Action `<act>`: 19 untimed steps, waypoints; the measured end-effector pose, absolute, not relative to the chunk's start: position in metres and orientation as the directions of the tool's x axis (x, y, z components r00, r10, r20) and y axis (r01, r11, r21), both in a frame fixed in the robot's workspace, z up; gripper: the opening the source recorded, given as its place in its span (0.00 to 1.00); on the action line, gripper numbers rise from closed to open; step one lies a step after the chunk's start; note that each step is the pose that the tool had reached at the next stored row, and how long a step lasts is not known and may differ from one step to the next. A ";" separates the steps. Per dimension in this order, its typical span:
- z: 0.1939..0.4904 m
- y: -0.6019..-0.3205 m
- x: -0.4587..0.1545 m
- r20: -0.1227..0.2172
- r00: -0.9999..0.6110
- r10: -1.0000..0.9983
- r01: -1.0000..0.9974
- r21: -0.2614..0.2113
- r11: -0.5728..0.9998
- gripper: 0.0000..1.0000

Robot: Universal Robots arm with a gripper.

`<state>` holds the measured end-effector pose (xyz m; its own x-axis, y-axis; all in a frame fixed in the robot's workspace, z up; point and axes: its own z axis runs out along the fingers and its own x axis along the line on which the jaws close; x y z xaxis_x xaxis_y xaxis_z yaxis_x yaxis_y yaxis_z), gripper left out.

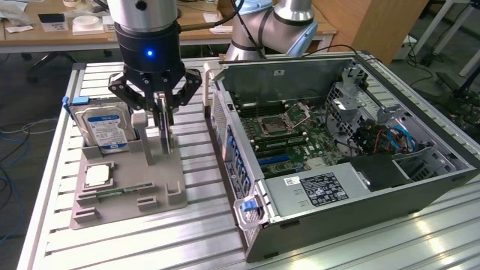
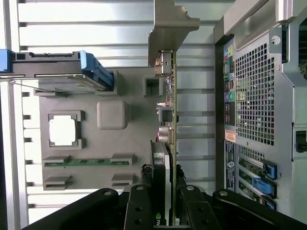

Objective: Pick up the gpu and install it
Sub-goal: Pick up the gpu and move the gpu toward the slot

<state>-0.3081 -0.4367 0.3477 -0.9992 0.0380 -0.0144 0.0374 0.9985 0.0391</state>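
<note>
**While the gpu stands on edge at the tray, I pinch it**

Seen from the exterior view, my end effector (image 1: pixel 161 115) hangs over the grey tray (image 1: pixel 127 194) on the bench (image 1: pixel 188 242). It is pinching the gpu (image 1: pixel 166 143), which stands upright at the tray's edge nearest the computer case (image 1: pixel 338 185). A hard drive (image 1: pixel 105 126) stands at the tray's opposite edge.

From the wrist view, the gpu (image 2: pixel 171 120) runs edge-on above the tray (image 2: pixel 139 139). My end effector (image 2: pixel 165 211) presses its fingers (image 2: pixel 139 211) against both faces. Whether the card rests in the tray I cannot tell.

shiny metal table (image 1: pixel 112 247), matt plastic tray (image 1: pixel 127 169), dull metal bracket (image 2: pixel 170 24) on gpu (image 2: pixel 159 163)
</note>
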 end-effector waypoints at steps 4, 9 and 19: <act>0.350 -0.437 -0.308 -0.014 -0.999 0.038 0.037 0.039 0.999 0.28; 0.354 -0.437 -0.308 -0.014 -0.999 0.038 0.037 0.039 0.999 0.28; 0.361 -0.437 -0.308 -0.014 -0.999 0.038 0.037 0.039 0.999 0.28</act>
